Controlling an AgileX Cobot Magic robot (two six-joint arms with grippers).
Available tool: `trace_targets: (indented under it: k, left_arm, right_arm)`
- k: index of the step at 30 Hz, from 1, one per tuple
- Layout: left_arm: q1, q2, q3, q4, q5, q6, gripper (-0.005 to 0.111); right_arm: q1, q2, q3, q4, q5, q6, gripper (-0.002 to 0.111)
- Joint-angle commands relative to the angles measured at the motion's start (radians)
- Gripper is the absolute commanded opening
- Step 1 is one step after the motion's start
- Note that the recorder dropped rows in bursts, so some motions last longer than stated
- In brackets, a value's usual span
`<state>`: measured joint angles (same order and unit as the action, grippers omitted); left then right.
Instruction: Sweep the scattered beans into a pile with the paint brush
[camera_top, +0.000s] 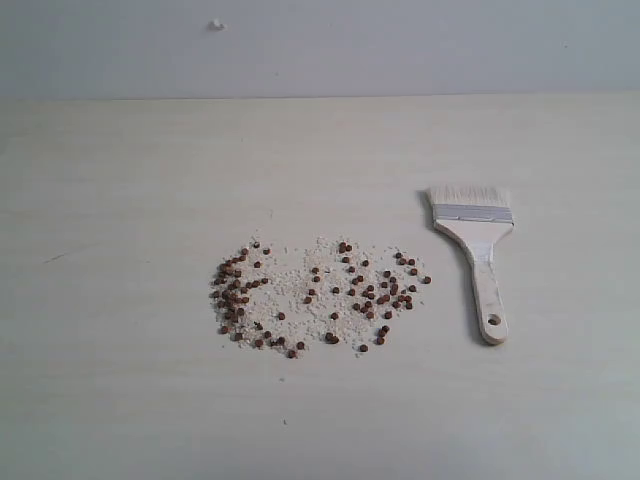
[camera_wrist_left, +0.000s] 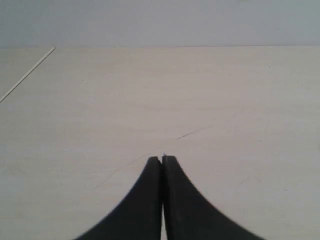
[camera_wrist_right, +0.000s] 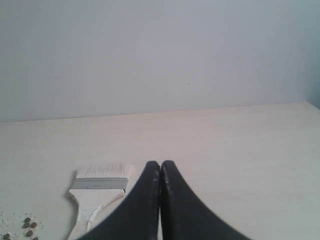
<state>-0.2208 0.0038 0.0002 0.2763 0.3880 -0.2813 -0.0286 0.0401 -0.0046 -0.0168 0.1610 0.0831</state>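
Reddish-brown beans lie scattered among pale crumbs in the middle of the table, denser at the left end. The paint brush lies flat to their right, whitish bristles toward the wall, handle hole toward the front. Neither arm shows in the exterior view. My right gripper is shut and holds nothing; the paint brush lies beside it, and a few beans show at the frame's corner. My left gripper is shut and holds nothing, over bare table.
The pale wooden table runs back to a plain grey wall. A small white speck sits on the wall. A table edge shows in the left wrist view.
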Motion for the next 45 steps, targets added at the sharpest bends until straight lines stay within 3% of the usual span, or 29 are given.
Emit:
trace_targets:
  k: [1,4,10,18,24,30,33,37,41,45]
  left_arm:
    - [0.001,-0.004,0.0,0.001,-0.009,-0.009,0.0]
    - [0.001,-0.004,0.0,0.016,-0.009,0.0,0.0]
    - [0.001,-0.004,0.0,0.218,-0.058,0.111,0.0]
    - [0.001,-0.004,0.0,0.14,-0.409,0.002,0.0]
    - [0.001,-0.004,0.0,0.129,-0.433,-0.199,0.0]
    - [0.001,-0.004,0.0,0.129,-0.482,-0.197,0.0]
    - [0.001,-0.004,0.0,0.117,-0.651,-0.219,0.0]
    - [0.001,-0.003,-0.005,-0.063,-0.902,-0.415,0.0]
    - [0.001,0.112,-0.157,-0.071,-0.769,-0.373,0.0]
    - [0.001,0.38,-0.394,-0.045,-0.602,-0.378,0.0]
  right_arm:
    - [-0.006,-0.007,0.005,-0.008,-0.012,-0.001,0.0]
    - [-0.006,-0.007,0.005,-0.008,-0.012,-0.001,0.0]
    - [-0.006,-0.007,0.005,-0.008,-0.012,-0.001,0.0]
    - [-0.006,-0.007,0.005,-0.008,-0.012,-0.001,0.0]
    - [-0.006,-0.007,0.005,-0.008,-0.012,-0.001,0.0]
    - [-0.006,-0.007,0.005,-0.008,-0.012,-0.001,0.0]
    - [-0.006,-0.007,0.005,-0.008,-0.012,-0.001,0.0]
    - [-0.006,-0.007,0.005,-0.008,-0.012,-0.001,0.0]
    - [-0.006,-0.007,0.005,-0.008,-0.012,-0.001,0.0]
    - [-0.006,-0.007,0.005,-0.008,-0.012,-0.001,0.0]
